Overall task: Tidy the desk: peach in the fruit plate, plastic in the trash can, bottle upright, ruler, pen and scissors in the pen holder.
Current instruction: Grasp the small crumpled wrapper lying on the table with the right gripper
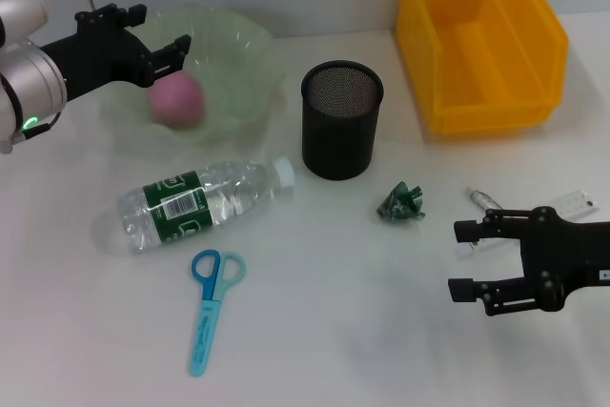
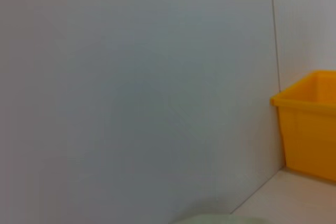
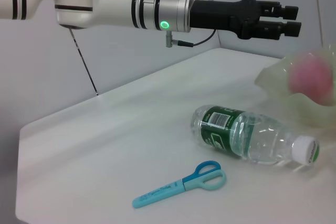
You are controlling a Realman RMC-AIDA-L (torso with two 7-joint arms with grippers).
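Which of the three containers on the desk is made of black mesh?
The pen holder, a black mesh cylinder standing at the centre. The fruit plate is pale green and the trash can is solid yellow.

Pink peach (image 1: pixel 175 99), pale green plate (image 1: pixel 250 45), black mesh holder (image 1: pixel 341 120), yellow bin (image 1: pixel 481 40), blue scissors (image 1: pixel 212 312), green-labelled clear bottle (image 1: pixel 203 203).

A plain pale wall (image 2: pixel 136 77) is filling most of the left wrist view. A yellow bin (image 2: pixel 310 127) is standing at one side, its rim and one corner showing, and it is resting on a white tabletop (image 2: pixel 283 195). A thin vertical seam (image 2: pixel 274 30) is running down the wall above the bin. A pale green edge (image 2: pixel 215 219) is just peeking in at the frame border. No fingers are showing here.
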